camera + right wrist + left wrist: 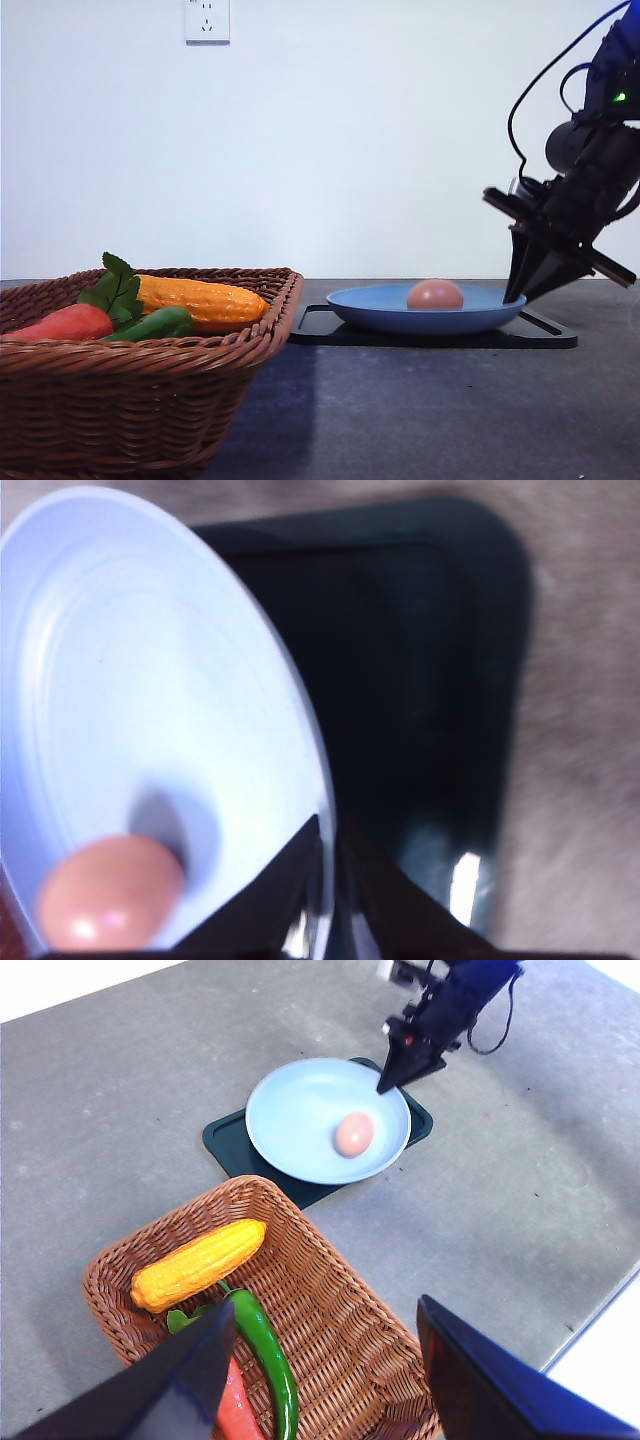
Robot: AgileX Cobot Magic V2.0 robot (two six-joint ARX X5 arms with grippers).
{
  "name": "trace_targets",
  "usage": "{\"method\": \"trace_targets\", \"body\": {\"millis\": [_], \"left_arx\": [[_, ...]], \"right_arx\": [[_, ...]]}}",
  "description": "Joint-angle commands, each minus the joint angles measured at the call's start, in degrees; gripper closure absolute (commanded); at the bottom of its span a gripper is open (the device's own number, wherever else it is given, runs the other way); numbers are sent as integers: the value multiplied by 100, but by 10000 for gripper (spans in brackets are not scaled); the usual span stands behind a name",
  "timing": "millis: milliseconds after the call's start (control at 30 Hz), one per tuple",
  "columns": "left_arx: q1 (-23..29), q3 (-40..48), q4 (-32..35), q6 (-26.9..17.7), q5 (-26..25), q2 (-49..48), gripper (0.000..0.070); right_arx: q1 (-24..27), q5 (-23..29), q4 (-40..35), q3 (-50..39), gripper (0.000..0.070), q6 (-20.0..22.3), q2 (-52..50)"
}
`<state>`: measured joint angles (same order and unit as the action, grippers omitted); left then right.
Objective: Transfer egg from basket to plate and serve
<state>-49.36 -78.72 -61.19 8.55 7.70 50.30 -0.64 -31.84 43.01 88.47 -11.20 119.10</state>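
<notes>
Open table lower right, plate side crowded
Right gripper (525, 292) sits at the plate (370, 305) rim; egg (435, 294) uncovered from above.

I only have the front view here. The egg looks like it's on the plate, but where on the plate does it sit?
Observer: In the left wrist view the egg lies right of the middle of the plate, on the side toward the right gripper.
Operator: Is that gripper holding the plate?
Observer: The right wrist view shows its fingertips nearly shut astride the plate's rim; I can't tell whether they grip it.
Operator: What's under the plate?
Observer: A black tray, sticking out past the plate at its corners.
Operator: And the left gripper?
Observer: The left gripper is open above the basket, holding nothing.
</notes>
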Motion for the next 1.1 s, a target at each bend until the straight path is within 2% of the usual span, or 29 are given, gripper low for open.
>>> {"method": "trace_targets", "body": {"millis": [0, 67, 233, 433, 633, 733, 900, 933, 1000, 1067], "left_arx": [[-42, -122, 47, 96, 33, 60, 329], [-42, -122, 47, 119, 33, 65, 329], [-42, -122, 64, 117, 33, 102, 329], [-39, -122, 99, 70, 191, 264, 329], [-35, -125, 374, -58, 306, 511, 335], [34, -122, 680, -230, 377, 644, 409], [267, -122, 998, -663, 498, 891, 667], [324, -122, 1023, -723, 498, 936, 700], [507, -122, 1035, -817, 498, 1045, 700], [752, -114, 1028, -862, 493, 1137, 700]], "right_arx": [[2, 53, -63, 144, 695, -84, 109], [2, 59, -77, 144, 655, -81, 110], [2, 33, -127, 160, 440, -81, 110], [49, 33, 109, 415, 420, -37, -1], [105, 44, 808, 768, 433, 130, -493], [131, 90, 1126, 802, 513, 325, -903], [72, 498, 1762, 797, 643, 792, -1662], [24, 619, 1886, 796, 664, 878, -1831], [-127, 915, 2084, 793, 697, 1036, -2155], [-327, 1266, 2213, 760, 700, 1127, -2508]]}}
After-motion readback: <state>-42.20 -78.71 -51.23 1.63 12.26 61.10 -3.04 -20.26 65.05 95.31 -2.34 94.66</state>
